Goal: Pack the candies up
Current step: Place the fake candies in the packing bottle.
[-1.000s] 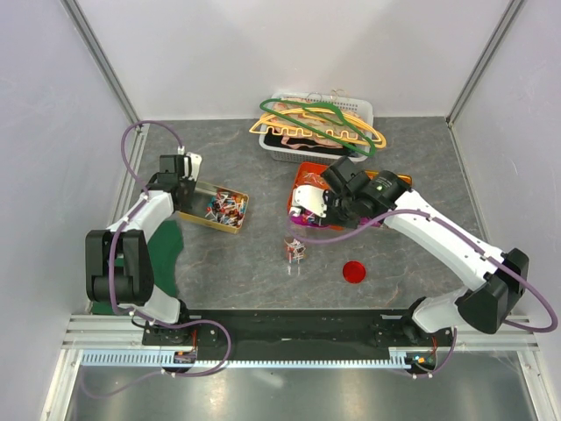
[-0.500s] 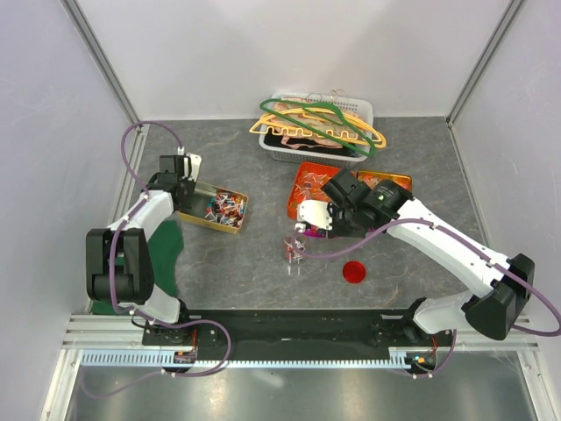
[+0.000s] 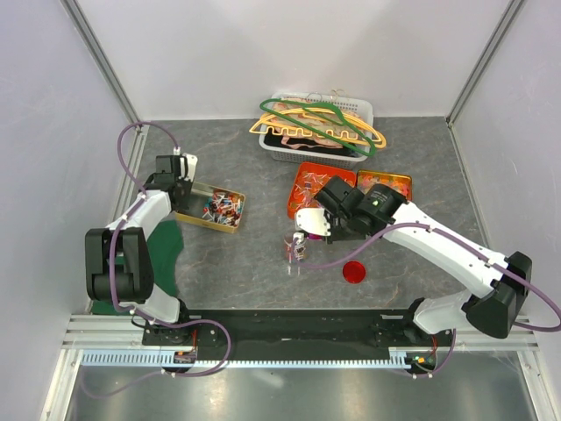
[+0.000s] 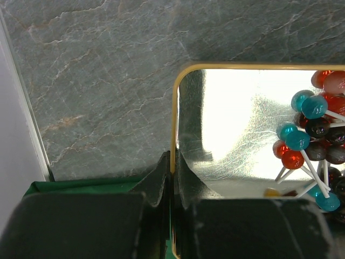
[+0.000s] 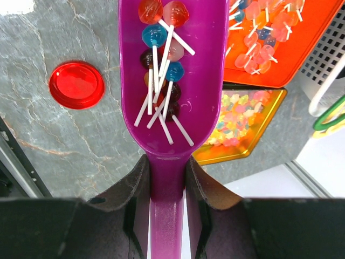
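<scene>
Nearest to the arm bases, a green cloth (image 3: 166, 246) lies at the left, beside the left arm. In the middle of the grey table (image 3: 237, 263) stands a small glass jar (image 3: 295, 254). A round red lid (image 3: 354, 272) lies flat at about 4 o'clock from it, apart from it. The right gripper (image 5: 167, 170) has its two fingers pressed on the handle of a purple scoop (image 5: 207, 81), one finger on each side. In the bowl of the scoop lies a small heap of lollipops (image 5: 161, 70), red, blue, pink and dark, with white sticks. Seen from above, the front end of the scoop is over the jar; whether they touch, one cannot tell. At 10 o'clock from the jar sits a gold tin (image 4: 232, 118) with more lollipops gathered in its right half. The left gripper (image 4: 173, 164) is clamped on the left rim of this tin, with the thin wall between its fingers. At 1 o'clock from the jar is an orange tray (image 3: 302, 168) with pale lollipops, and just at its right a gold tray (image 3: 394, 180) of small pastel sweets. Farthest, at 12 o'clock, a white basket (image 3: 366, 107) holds plastic hangers (image 3: 316, 127) in green, yellow and pink.
</scene>
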Motion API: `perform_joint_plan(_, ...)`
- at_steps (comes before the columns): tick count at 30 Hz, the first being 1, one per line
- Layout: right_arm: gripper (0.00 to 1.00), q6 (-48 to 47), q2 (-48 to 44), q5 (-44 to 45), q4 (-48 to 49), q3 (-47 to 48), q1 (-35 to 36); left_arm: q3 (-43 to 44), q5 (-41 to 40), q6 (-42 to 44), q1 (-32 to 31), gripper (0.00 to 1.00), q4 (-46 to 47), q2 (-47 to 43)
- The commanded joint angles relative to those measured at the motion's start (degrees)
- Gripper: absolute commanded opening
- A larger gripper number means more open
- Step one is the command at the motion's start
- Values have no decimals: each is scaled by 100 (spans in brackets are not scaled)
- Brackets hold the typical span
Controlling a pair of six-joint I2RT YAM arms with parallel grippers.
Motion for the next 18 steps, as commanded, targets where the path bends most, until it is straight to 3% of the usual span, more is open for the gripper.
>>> perform_joint_plan(1,0,-86,86,376,-201,294,156,147,91,-104,48,2,242,-18)
perform_joint_plan(18,0,-201,297,939,-386,576,517,156,109,-122,74,2,242,8)
